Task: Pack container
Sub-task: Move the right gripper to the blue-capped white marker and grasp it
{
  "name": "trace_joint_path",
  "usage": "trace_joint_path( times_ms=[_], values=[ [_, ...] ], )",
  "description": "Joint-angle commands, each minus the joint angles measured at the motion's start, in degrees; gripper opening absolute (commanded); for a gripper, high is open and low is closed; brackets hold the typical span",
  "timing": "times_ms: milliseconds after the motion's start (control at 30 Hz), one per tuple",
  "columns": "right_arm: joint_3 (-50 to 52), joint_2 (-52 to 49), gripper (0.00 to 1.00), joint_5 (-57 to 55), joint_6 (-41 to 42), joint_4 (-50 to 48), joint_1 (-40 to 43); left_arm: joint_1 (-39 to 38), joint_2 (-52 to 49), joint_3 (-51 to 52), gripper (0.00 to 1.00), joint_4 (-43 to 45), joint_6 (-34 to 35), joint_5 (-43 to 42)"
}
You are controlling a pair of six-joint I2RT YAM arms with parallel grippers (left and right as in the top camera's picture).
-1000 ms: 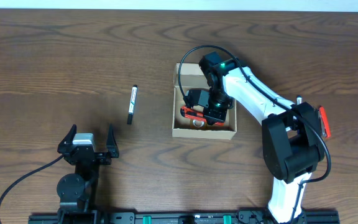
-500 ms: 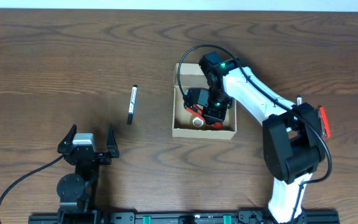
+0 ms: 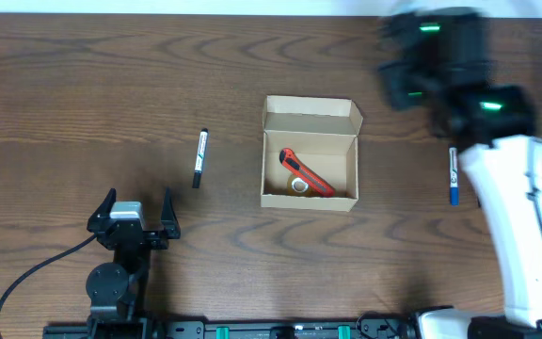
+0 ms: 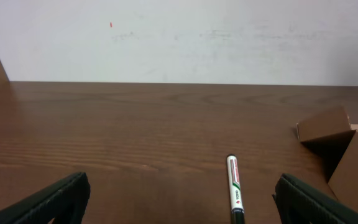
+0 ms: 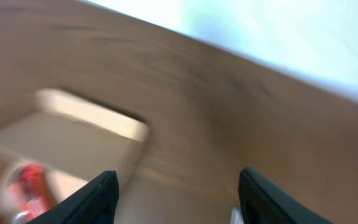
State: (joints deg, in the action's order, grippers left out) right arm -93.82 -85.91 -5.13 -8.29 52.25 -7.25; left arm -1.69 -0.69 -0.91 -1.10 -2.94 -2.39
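The container (image 3: pixel 310 122) sits open near the middle of the table (image 3: pixel 83 85), its flap lid folded back on the far side. Inside it a red cutter (image 3: pixel 306 172) lies slantwise across the floor, with a small round item (image 3: pixel 297 186) just beside its near end; what that item is cannot be told. The right gripper (image 5: pixel 179 196) hangs well apart from the box, above bare wood to its far right. Its view is badly blurred, yet the two dark fingers (image 5: pixel 98 199) stand plainly wide apart with nothing between them and nothing touching them. In that blurred view the container (image 5: pixel 73 134) lies off to the left, with the red cutter (image 5: pixel 33 180) a smear inside it. A blue pen (image 3: pixel 454 175) lies on the table to the right of the box, beside the right arm, untouched. The left gripper (image 3: pixel 139 195) rests at the near left edge, its fingers (image 4: pixel 58 199) spread wide and empty. Ahead of it a black-and-white pen (image 4: pixel 234 186) lies flat on the wood, clear of both fingers and nearer the right-hand one. A corner of the container (image 4: pixel 347 155) shows at the right edge of the left wrist view.
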Motion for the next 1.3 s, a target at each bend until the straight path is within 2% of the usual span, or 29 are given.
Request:
trace_joint_path(
  times_ms=[0,67,200,333,500,700,833,867,1133,1267],
  values=[
    [1.3,-2.7,0.71,-6.5,15.6,5.7,8.4,0.2,0.4,0.6,0.95,-3.2,0.4,0.9],
    [1.3,-3.3,0.73,-4.5,16.3,9.3,13.7,0.2,0.4,0.6,0.95,-3.2,0.4,0.9],
    [1.3,-5.1,0.66,0.2,16.6,15.8,22.3,0.2,0.4,0.6,0.95,-3.2,0.4,0.9],
    [2.0,-7.5,0.68,0.1,14.8,18.0,25.4,0.2,0.4,0.6,0.95,-3.2,0.4,0.9],
    [6.8,-10.7,0.68,-0.6,10.6,14.1,25.1,0.2,0.4,0.6,0.95,-3.2,0.4,0.9],
    [19.8,-14.8,0.68,0.3,7.3,3.4,25.1,0.2,0.4,0.6,0.95,-3.2,0.4,0.9],
    [24.3,-16.6,0.68,1.3,6.9,-1.0,25.1,0.2,0.4,0.6,0.95,-3.2,0.4,0.9],
    [24.9,-17.2,0.65,1.3,6.9,-1.8,25.1,0.2,0.4,0.6,0.95,-3.2,0.5,0.9],
    [25.3,-19.2,0.66,1.1,6.9,-4.6,25.1,0.2,0.4,0.6,0.95,-3.2,0.4,0.9],
    [25.3,-19.2,0.66,2.0,3.9,-7.0,25.1,0.2,0.4,0.6,0.95,-3.2,0.4,0.9]
  ],
)
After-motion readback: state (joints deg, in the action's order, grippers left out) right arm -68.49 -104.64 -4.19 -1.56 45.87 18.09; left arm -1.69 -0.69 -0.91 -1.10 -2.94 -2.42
